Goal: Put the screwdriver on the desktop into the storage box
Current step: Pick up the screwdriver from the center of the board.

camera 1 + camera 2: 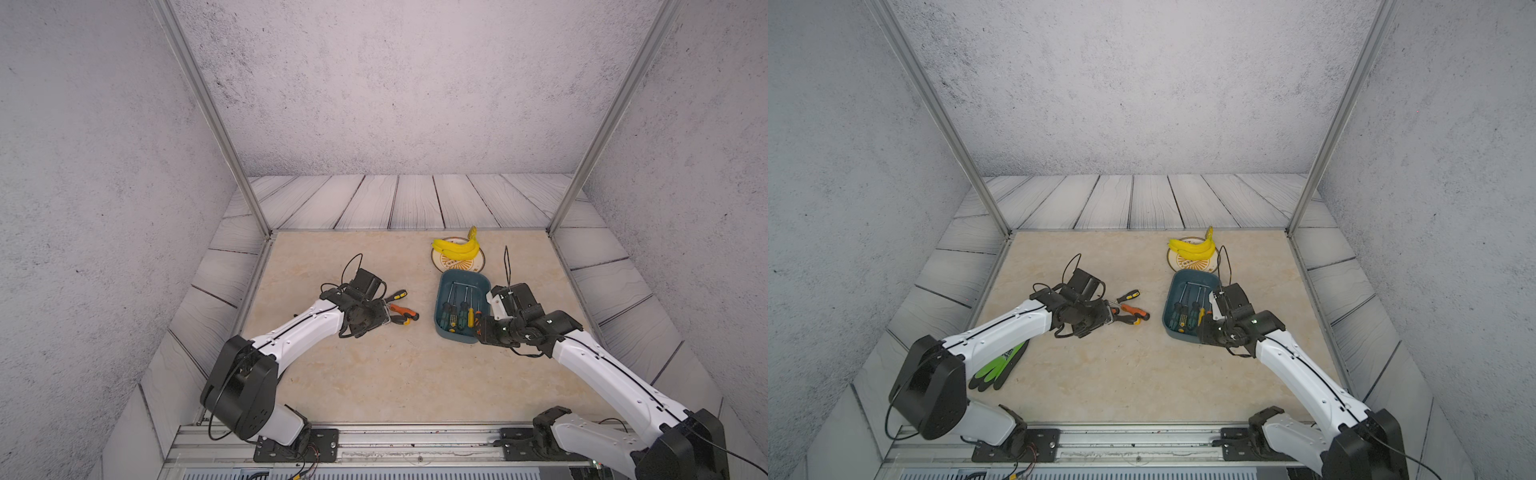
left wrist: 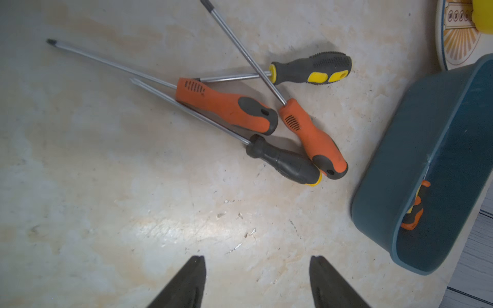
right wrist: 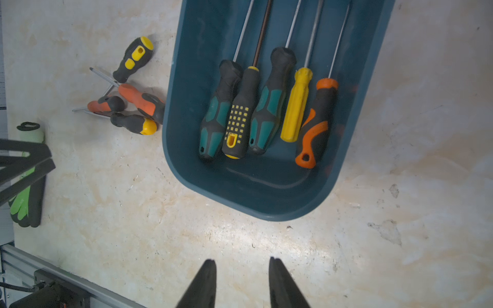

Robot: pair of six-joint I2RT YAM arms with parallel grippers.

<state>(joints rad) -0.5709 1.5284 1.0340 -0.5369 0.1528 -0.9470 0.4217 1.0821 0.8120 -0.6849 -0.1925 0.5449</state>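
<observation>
Several screwdrivers [image 1: 401, 311] [image 1: 1133, 311] with orange-black and black-yellow handles lie crossed in a pile on the beige desktop [image 1: 374, 374]. In the left wrist view the pile [image 2: 226, 109] lies ahead of my left gripper [image 2: 257, 257], which hovers open and empty over bare tabletop. The dark teal storage box [image 1: 457, 336] [image 1: 1173, 291] [image 2: 400, 149] stands right of the pile and holds several screwdrivers [image 3: 266, 106] side by side. My right gripper [image 3: 242, 258] is at the near end of the box [image 3: 173, 120], narrowly open with nothing between its fingers.
A patterned plate [image 1: 457, 264] with yellow bananas [image 1: 455, 248] stands just behind the box. Green-black gloves [image 1: 1000, 365] [image 3: 26, 202] lie under the left arm. Grey plank panels and metal posts ring the tabletop, and an aluminium rail [image 1: 415, 440] runs along the front.
</observation>
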